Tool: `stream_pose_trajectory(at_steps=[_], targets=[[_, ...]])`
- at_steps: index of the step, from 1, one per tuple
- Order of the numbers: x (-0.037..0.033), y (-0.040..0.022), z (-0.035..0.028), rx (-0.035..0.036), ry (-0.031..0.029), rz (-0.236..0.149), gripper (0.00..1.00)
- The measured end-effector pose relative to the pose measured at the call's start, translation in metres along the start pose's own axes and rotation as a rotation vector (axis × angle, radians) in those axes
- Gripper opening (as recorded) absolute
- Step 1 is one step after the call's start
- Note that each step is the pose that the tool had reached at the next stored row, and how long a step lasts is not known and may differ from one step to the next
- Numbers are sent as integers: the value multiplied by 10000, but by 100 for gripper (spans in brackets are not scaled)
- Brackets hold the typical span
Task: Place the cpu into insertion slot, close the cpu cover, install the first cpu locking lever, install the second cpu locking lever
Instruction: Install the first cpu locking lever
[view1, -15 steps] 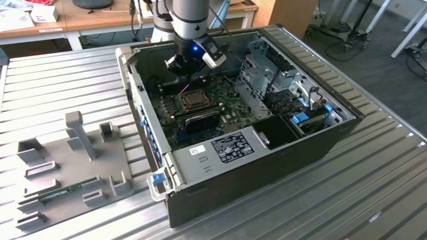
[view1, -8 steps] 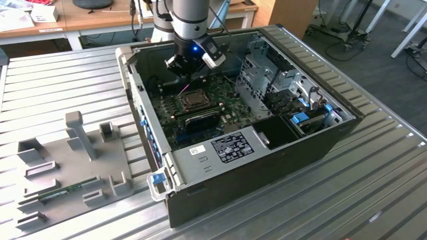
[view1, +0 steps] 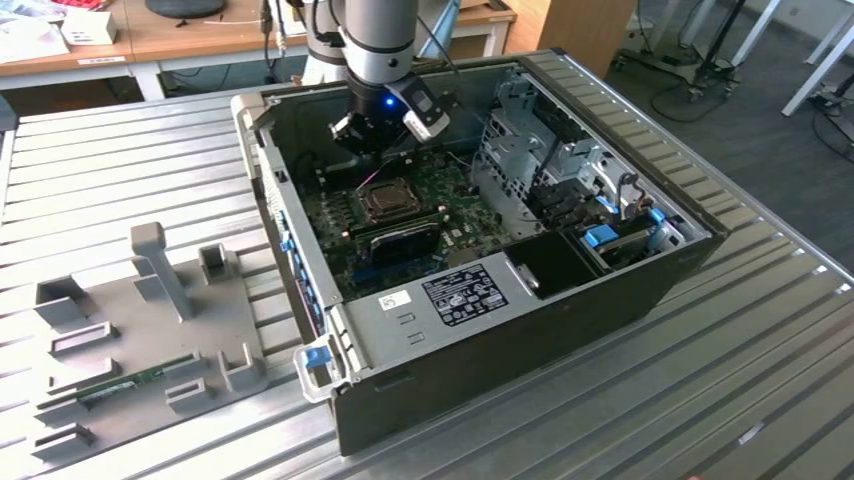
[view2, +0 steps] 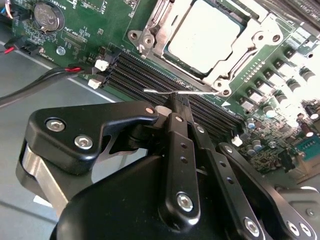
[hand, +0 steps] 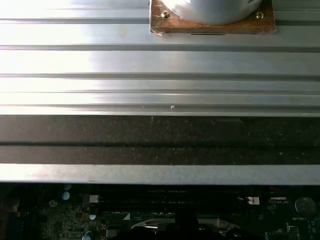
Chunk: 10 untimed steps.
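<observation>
In the second wrist view the cpu (view2: 210, 35) lies flat in the insertion slot (view2: 235, 67), and the silvery cpu cover (view2: 159, 31) is down around it. My gripper (view2: 175, 100) is shut, its black fingertips together against a thin silvery cpu locking lever (view2: 200, 92) that runs from the socket's corner out over the memory slots. In the exterior view the gripper (view1: 378, 135) hangs inside the open computer case, just behind the cpu (view1: 388, 200) on the green board. I cannot tell whether the lever is pinched or only touched.
Long black memory slots (view2: 150, 75) lie between my gripper and the socket. Black and red cables (view2: 45, 80) run by the board's edge. A metal drive cage (view1: 534, 160) stands on the exterior view's right. A grey fixture plate (view1: 134, 330) lies beside the case.
</observation>
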<state>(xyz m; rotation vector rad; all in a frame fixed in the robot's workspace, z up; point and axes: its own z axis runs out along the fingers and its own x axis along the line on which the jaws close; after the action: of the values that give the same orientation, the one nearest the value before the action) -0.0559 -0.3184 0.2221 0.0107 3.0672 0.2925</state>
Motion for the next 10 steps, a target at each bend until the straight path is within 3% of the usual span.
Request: stream_pose_trajectory(at_steps=[10], targets=[[-45, -19, 99, -16, 0, 8, 11]])
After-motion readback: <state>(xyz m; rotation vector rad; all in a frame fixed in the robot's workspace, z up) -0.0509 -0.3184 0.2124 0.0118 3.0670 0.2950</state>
